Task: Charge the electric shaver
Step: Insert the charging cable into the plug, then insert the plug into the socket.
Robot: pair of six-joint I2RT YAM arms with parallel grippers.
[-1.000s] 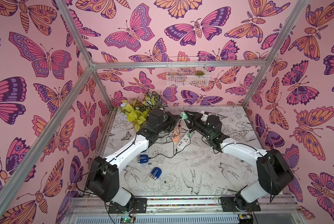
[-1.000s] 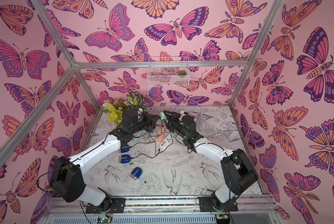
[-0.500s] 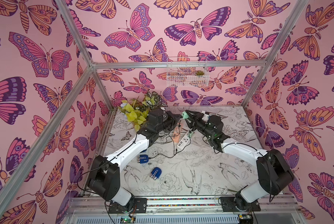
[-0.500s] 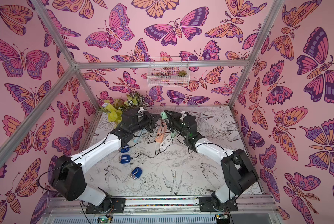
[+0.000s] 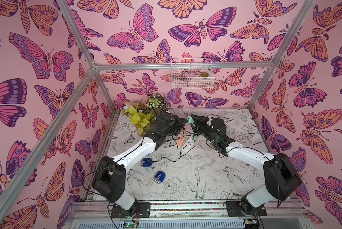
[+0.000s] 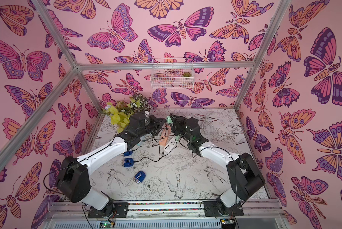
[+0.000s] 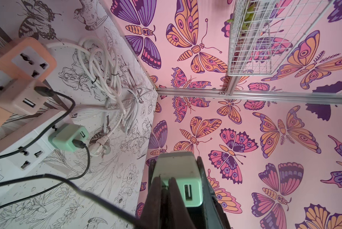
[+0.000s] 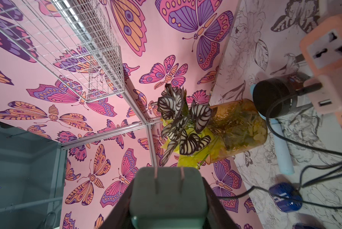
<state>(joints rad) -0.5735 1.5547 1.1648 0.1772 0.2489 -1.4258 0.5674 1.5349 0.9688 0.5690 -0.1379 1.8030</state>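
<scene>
Smooth matt plastic charger block with two metal prongs; white-coated metal wire basket, upper centre; brushed aluminium frame rails; matt printed sheet on counter; glossy translucent amber plant jar

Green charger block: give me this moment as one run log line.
right gripper: holds green charger block off the table | left gripper: at block's port face, grip unclear | USB port: empty

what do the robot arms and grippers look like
The left arm and right arm match: white shells on the long links, bulky black joint housings, black base plates, thin black cables looping beside the joints. A small green light glows near the right wrist. The left gripper and right gripper are black, with flat tapered fingers.
</scene>
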